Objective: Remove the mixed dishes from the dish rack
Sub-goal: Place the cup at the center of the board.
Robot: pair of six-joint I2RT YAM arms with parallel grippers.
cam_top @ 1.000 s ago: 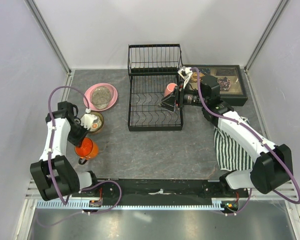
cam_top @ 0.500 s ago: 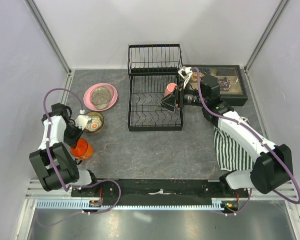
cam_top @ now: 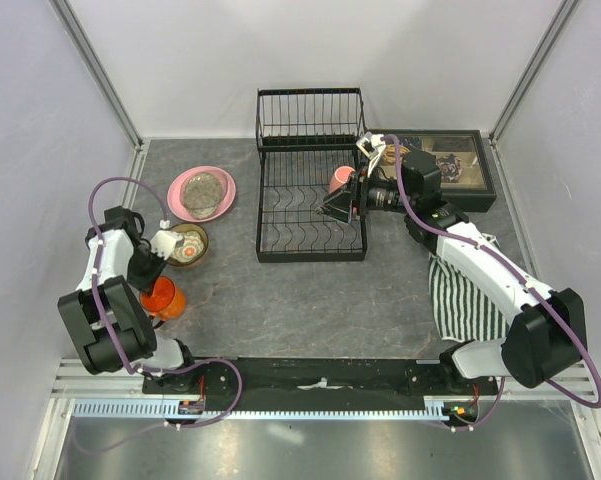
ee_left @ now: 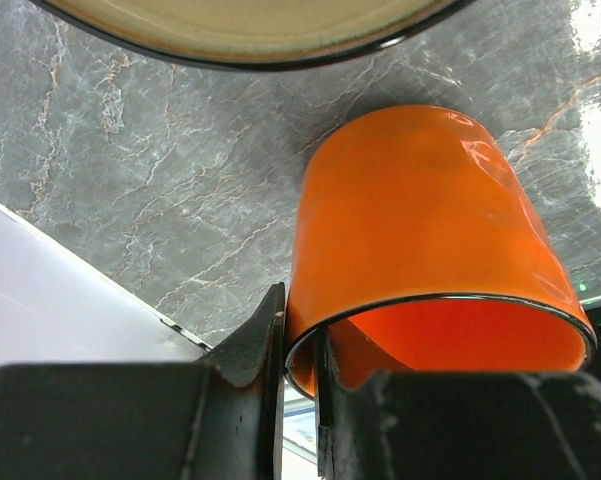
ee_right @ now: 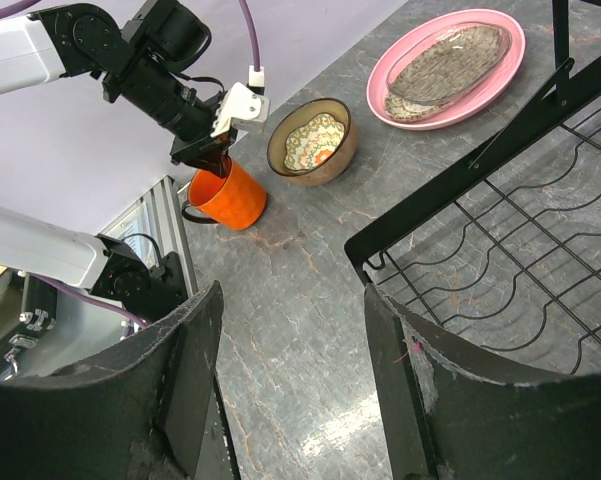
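Note:
The orange mug [cam_top: 166, 299] stands on the table at the left, with my left gripper [cam_top: 152, 282] shut on its rim. In the left wrist view one finger is outside and one inside the mug [ee_left: 420, 210], the gripper [ee_left: 300, 325] pinching the wall. The black wire dish rack [cam_top: 261, 205] stands at centre back. A pink mug [cam_top: 340, 179] sits in its right side. My right gripper [cam_top: 336, 208] hovers open just in front of that mug, holding nothing. The right wrist view shows the gripper [ee_right: 292, 300] over the rack's corner [ee_right: 365, 255].
A pink plate [cam_top: 180, 186] with a grey speckled plate [cam_top: 204, 190] on it lies left of the rack. A brown patterned bowl [cam_top: 189, 245] sits beside the orange mug. A dark tray of trinkets [cam_top: 450, 165] and a striped cloth [cam_top: 460, 295] are at the right.
The left arm has moved down and slightly to the left, lowering the orange mug in its grip. The right arm has not moved.

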